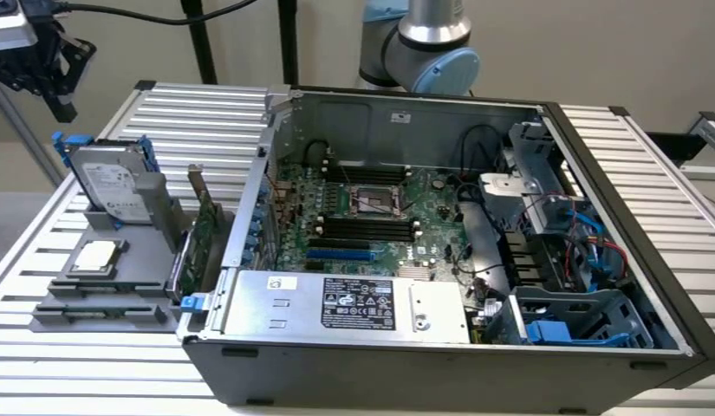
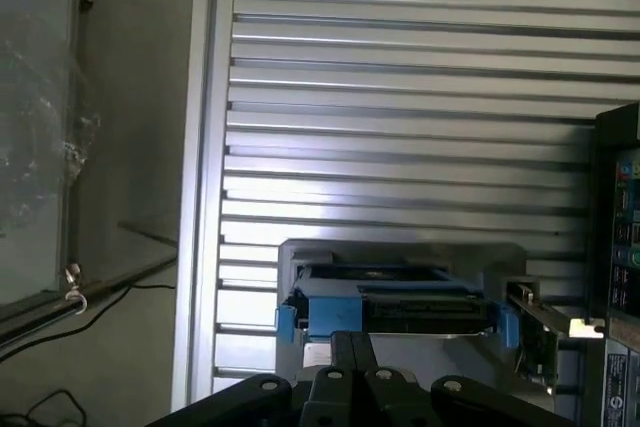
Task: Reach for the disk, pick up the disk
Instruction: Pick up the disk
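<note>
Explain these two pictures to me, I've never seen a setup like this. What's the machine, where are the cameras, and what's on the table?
The machine is a robot arm; its black gripper hangs at the exterior view's upper left. One picture comes from a camera off the arm, the other from one on its wrist, looking down. On the slatted metal table sits an open computer case. At the exterior view's left, a grey holder carries a disk in a blue frame, standing on edge, and a small square chip. The gripper is above the disk, not touching it.
</note>
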`<state>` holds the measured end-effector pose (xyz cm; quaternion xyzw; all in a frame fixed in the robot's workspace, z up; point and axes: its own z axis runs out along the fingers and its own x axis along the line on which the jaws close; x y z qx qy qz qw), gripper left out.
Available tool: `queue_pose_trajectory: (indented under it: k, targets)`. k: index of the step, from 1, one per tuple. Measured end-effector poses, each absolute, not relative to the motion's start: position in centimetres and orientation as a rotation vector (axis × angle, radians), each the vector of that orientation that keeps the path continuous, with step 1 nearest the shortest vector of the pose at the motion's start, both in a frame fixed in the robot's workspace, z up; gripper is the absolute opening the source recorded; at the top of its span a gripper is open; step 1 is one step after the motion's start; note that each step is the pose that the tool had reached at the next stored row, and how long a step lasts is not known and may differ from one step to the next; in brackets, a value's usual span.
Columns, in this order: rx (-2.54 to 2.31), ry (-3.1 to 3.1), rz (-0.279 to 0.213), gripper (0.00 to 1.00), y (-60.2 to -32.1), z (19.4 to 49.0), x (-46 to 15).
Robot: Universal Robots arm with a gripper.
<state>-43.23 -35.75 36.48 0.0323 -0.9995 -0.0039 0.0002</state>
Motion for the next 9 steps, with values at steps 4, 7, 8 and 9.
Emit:
queue_pose_trajectory:
  k: [4,7,8,9]
  targets:
    - [0.216,-3.134,-0.013,0.11,-35.75,36.48,-43.23]
    - [0.301,-3.126,-0.013,0.11,-35.75,36.48,-43.23]
    - [0.329,-3.124,-0.013,0.11,-35.75,36.47,-43.23]
    - [0.357,-3.120,-0.013,0.11,-35.76,36.47,-43.23]
